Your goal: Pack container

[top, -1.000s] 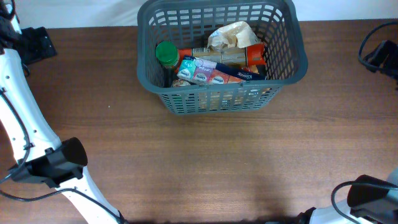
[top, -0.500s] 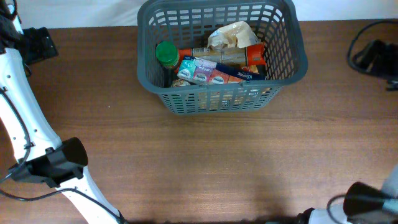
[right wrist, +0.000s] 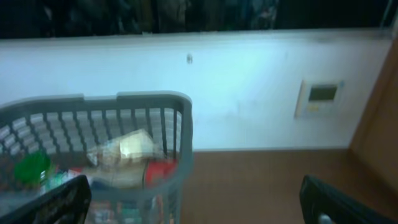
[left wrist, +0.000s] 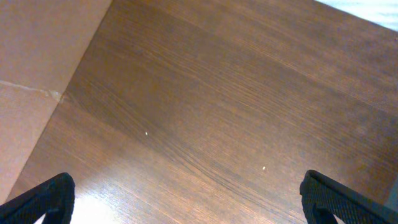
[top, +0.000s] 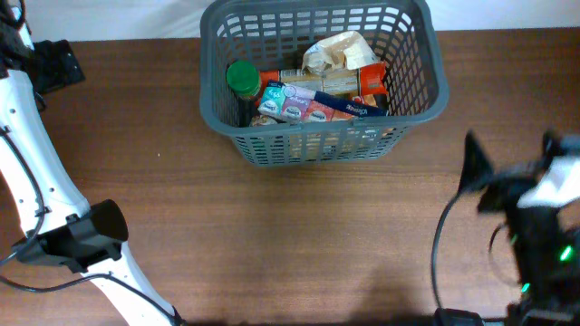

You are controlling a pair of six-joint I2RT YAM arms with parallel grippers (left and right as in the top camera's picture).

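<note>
**Container (top: 323, 134) at the table's far edge, both claws wide and clear of it**

The grey lattice container stands at the far middle of the wooden table (top: 299, 235). It holds a green-lidded jar (top: 243, 78), a crumpled pale bag (top: 337, 50) and several flat packets (top: 308, 101).

The right gripper (right wrist: 196, 199) is off to the container's right and nearer the front edge, apart from it. Its fingers are spread wide with nothing between them. Its wrist camera faces the container's right-hand corner, which fills the lower left of that view. In the overhead view this arm is blurred.

The left gripper (left wrist: 186, 193) is likewise spread and empty. It hangs over bare wood by the table's left edge, well away from the container.
</note>
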